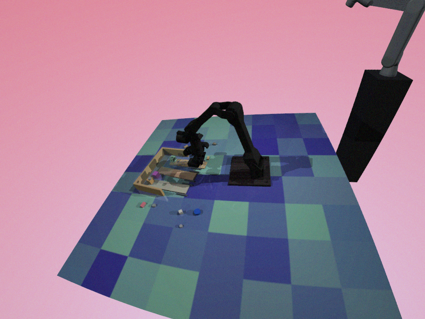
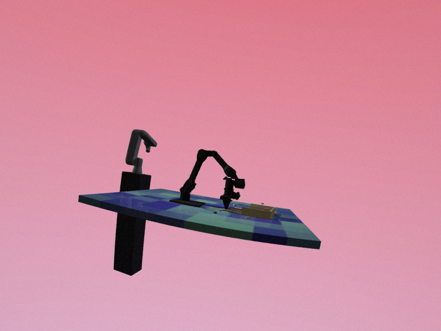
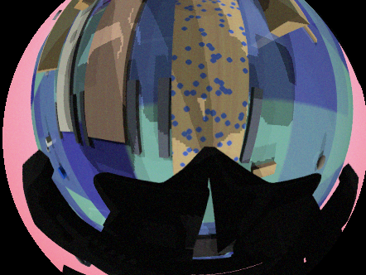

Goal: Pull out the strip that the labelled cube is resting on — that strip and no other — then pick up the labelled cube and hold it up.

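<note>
My gripper (image 1: 194, 165) (image 2: 226, 208) (image 3: 209, 150) is shut and empty, fingertips low over the near part of the blue-dotted tan strip (image 1: 204, 165) (image 3: 232, 83); whether they touch it I cannot tell. A brown strip (image 1: 178, 173) (image 3: 105, 83) and a pale grey strip (image 1: 175, 187) (image 3: 65, 95) lie beside it. A mint cube (image 1: 173, 158) is at the dotted strip's far end, a purple cube (image 1: 156, 174) at the brown strip's, an orange cube (image 1: 150, 180) near the pale strip's. No label is readable; the cubes are out of the wrist view, but for part of the orange one.
A wooden wall (image 1: 147, 189) (image 2: 258, 213) surrounds the strips' far ends. Dark rails (image 3: 164, 116) flank the strips. A tan block (image 1: 208, 157) (image 3: 265, 169) lies beside the dotted strip. A red block (image 1: 143, 204), white cube (image 1: 180, 212) and blue disc (image 1: 197, 211) lie outside the wall.
</note>
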`<state>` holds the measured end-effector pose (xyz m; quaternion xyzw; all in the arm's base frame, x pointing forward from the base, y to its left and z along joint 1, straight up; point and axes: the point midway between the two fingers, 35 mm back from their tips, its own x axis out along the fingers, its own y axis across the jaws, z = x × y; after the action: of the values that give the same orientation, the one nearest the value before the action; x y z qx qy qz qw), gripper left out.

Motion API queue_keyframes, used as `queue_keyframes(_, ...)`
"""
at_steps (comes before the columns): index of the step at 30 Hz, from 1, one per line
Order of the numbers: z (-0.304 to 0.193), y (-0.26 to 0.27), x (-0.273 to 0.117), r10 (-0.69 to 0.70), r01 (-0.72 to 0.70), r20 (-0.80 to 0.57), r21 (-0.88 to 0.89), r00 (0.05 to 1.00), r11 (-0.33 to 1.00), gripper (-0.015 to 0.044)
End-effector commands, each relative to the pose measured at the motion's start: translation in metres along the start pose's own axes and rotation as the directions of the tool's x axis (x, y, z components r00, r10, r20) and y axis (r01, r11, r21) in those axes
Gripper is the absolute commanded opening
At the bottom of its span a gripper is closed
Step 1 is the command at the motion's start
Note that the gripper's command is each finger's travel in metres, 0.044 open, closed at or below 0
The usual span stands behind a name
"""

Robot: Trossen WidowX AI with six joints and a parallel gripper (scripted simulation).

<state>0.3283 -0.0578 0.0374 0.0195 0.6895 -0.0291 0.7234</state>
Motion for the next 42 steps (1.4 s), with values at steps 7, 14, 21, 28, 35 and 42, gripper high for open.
queue_keyframes(7, -0.02, 0.001, 0.004, 0.005, -0.005, -0.017, -0.004, 1.0, 1.0, 0.0)
queue_keyframes(14, -0.031, 0.002, 0.004, 0.005, -0.005, -0.018, -0.004, 1.0, 1.0, 0.0)
queue_keyframes(21, -0.042, 0.002, 0.004, 0.005, -0.005, -0.019, -0.004, 1.0, 1.0, 0.0)
queue_keyframes(28, -0.053, 0.002, 0.004, 0.005, -0.005, -0.02, -0.004, 1.0, 1.0, 0.0)
queue_keyframes(35, -0.063, 0.003, 0.004, 0.005, -0.005, -0.021, -0.004, 1.0, 1.0, 0.0)
queue_keyframes(42, -0.074, 0.003, 0.004, 0.005, -0.005, -0.022, -0.004, 1.0, 1.0, 0.0)
